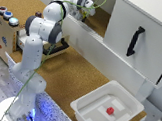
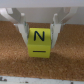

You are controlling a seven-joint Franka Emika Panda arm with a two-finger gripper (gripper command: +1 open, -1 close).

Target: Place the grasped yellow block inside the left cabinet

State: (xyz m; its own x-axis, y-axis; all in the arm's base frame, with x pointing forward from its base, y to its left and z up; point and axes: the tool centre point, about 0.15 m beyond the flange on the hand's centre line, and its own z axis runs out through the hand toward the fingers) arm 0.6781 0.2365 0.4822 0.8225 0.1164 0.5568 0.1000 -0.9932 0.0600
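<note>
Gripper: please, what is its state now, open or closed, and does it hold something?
Gripper: closed on the yellow block, one finger on each side, above the left cabinet's cork-brown floor.

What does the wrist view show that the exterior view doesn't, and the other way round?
Only the wrist view shows the yellow block, marked N, clamped between the gripper fingers. Only the exterior view shows the white tray holding a red cube, the black-handled door and the wooden button box. Both show the left cabinet and its cork-brown floor.
</note>
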